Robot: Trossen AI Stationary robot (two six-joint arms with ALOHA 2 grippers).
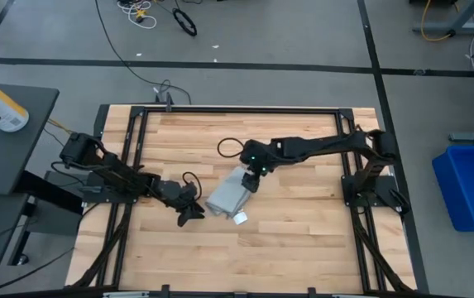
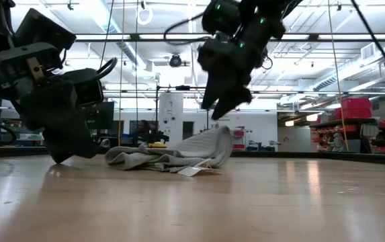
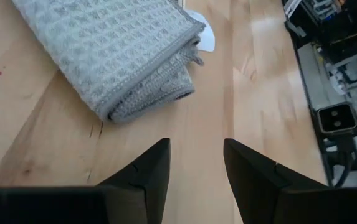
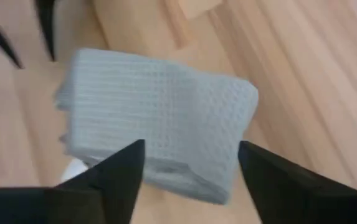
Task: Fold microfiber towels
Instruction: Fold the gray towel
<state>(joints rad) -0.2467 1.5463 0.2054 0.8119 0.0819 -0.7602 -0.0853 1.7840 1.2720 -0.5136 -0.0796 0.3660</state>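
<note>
Table (image 1: pixel 303 240): towel (image 1: pixel 227 197) under right end effector (image 1: pixel 251 182)

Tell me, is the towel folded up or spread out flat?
Folded. The towel lies as a small thick bundle on the table, with stacked layers showing at its edge.

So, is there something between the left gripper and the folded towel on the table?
Nothing visible. The left gripper is open, and only bare table lies between it and the folded towel. The right gripper, also open, is above the towel.

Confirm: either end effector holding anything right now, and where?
Nothing held. The folded light grey-blue microfiber towel lies free on the wooden table; right end effector open above it, left end effector open beside it.
</note>
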